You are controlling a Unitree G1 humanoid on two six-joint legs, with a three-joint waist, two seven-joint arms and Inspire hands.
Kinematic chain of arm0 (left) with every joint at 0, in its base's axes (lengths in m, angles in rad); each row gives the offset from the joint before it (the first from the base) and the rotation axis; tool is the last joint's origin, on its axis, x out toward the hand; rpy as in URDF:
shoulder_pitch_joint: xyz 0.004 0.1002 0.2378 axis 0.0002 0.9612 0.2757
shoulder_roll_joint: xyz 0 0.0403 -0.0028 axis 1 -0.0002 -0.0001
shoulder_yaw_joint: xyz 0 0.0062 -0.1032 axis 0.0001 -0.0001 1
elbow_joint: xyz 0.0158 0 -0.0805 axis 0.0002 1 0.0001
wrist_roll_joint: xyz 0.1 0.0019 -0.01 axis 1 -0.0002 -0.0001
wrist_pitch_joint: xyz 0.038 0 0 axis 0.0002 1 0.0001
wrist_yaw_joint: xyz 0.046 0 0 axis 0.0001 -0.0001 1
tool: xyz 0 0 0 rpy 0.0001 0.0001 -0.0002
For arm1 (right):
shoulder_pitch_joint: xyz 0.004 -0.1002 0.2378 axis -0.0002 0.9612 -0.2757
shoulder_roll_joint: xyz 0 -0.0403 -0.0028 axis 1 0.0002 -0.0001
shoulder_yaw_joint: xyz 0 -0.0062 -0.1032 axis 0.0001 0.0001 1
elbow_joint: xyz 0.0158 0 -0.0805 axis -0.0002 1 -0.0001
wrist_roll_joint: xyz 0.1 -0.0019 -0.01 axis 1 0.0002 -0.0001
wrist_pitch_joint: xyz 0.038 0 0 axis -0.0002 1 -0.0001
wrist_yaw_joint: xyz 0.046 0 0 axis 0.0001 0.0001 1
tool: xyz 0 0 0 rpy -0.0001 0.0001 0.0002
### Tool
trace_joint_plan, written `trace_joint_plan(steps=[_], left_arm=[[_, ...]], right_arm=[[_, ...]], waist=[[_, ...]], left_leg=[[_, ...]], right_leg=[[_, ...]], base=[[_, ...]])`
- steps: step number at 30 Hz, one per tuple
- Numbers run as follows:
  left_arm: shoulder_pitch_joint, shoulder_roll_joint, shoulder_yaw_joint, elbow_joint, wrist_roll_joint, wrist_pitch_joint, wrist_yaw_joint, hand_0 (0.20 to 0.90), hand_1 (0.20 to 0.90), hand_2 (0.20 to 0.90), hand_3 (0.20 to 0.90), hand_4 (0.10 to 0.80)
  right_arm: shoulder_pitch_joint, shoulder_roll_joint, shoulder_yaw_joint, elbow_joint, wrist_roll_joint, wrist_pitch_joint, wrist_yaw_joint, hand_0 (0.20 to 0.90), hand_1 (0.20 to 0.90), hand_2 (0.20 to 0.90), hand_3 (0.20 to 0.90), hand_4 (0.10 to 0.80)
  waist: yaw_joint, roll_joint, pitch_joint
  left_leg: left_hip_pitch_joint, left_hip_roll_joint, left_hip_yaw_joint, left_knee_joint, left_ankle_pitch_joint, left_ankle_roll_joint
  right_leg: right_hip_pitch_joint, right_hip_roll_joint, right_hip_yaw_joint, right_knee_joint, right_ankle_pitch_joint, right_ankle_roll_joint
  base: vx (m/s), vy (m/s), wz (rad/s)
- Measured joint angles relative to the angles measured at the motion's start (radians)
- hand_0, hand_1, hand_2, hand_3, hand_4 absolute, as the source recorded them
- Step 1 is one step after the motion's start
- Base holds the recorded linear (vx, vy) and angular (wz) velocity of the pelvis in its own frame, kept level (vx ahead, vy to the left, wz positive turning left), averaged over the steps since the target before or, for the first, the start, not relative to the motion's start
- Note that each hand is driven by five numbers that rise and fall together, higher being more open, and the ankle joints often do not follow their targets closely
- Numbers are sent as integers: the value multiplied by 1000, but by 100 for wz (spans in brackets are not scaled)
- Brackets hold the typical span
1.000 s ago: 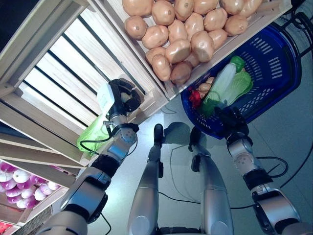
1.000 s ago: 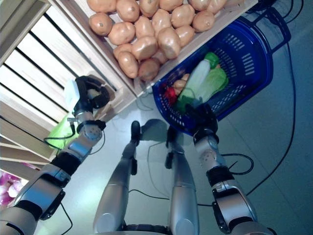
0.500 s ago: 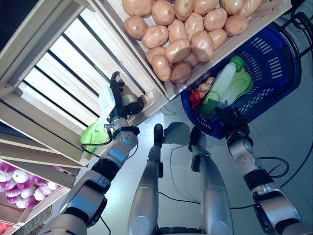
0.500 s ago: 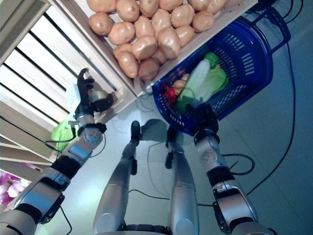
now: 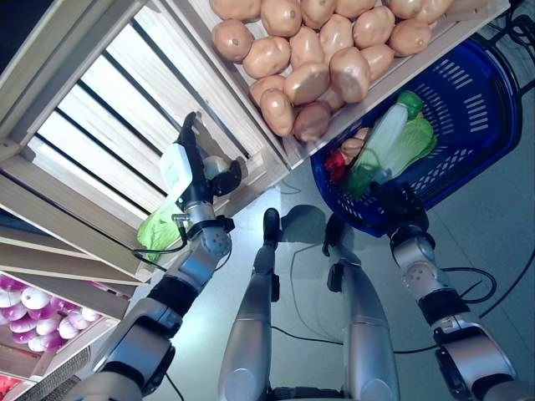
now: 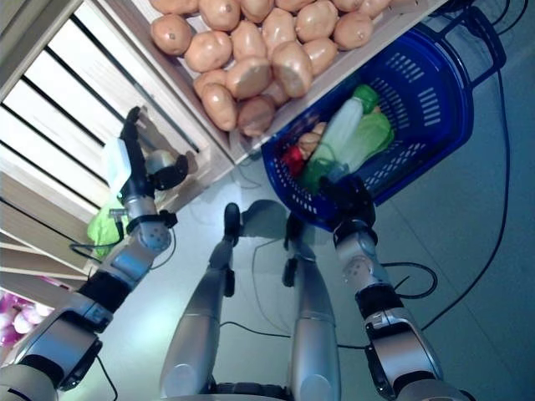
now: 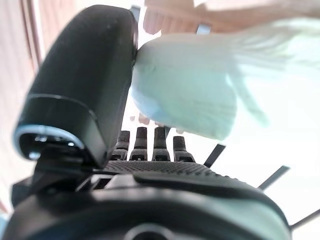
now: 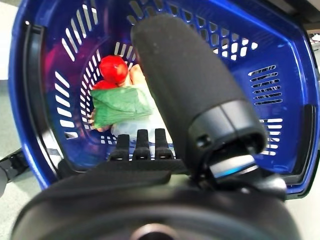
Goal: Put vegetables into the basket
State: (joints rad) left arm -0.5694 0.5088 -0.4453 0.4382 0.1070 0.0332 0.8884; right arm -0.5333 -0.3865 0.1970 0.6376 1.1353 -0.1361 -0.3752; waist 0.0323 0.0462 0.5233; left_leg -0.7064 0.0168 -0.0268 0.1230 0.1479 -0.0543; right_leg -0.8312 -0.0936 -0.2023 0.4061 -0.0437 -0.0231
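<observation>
The blue plastic basket (image 5: 472, 100) stands on the floor at the right, under the edge of the wooden stand. In it lie a pale green leafy cabbage (image 5: 386, 144), a red round vegetable (image 5: 333, 166) and a brownish one beside it. My right hand (image 5: 399, 205) is just at the basket's near rim, fingers straight; its wrist view looks into the basket (image 8: 280, 115) at the red vegetable (image 8: 113, 69) and green leaves (image 8: 122, 104). My left hand (image 5: 194, 169) is raised before the stand's slatted crate, fingers (image 7: 150, 144) straight, holding nothing.
The wooden stand (image 5: 92, 117) takes up the left and top, with slatted crates and a crate corner (image 5: 272, 163) just right of my left hand. A green leafy cabbage (image 5: 157, 227) lies in the slatted crate under my left hand. Grey floor lies right of the basket.
My left hand's fingers have uncurled from a loose fist to straight, and the hand has risen a little toward the crate. My right hand has stayed at the basket's rim.
</observation>
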Motion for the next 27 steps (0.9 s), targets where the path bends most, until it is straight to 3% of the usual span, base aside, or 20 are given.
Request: trace_joint_plan(steps=[7,14,22,27], left_arm=[[106,67,84,-136,36,-73,-6,900,900,900,900,800],[157,77,107,-200,56,-68,-36,900,900,900,900,800],[295,84,145,-201,-5,-72,-95,900,900,900,900,800],[297,84,149,-203,-5,-86,-119,900,900,900,900,800]], right_arm=[[36,-1,-38,-18,-14,0,3,900,900,900,900,800],[62,-6,-72,-26,-32,0,5,900,900,900,900,800],[77,-8,-76,-26,-34,0,5,900,900,900,900,800],[79,-8,-77,-26,-38,0,5,900,900,900,900,800]], waist=[[22,3,0],[42,27,0],[70,27,0],[88,27,0]], left_leg=[[0,-5,-1,0,0,0],[-5,-8,-19,-2,1,-1],[-7,-11,-24,-12,2,-2],[-7,-15,-27,-10,3,-3]], right_leg=[[-5,-10,-4,18,-12,6],[-5,-15,-20,24,-24,4],[-14,-20,-26,34,-32,0],[-14,-25,-28,41,-33,2]], base=[[15,6,3],[13,-3,6],[10,-12,4],[4,-9,1]])
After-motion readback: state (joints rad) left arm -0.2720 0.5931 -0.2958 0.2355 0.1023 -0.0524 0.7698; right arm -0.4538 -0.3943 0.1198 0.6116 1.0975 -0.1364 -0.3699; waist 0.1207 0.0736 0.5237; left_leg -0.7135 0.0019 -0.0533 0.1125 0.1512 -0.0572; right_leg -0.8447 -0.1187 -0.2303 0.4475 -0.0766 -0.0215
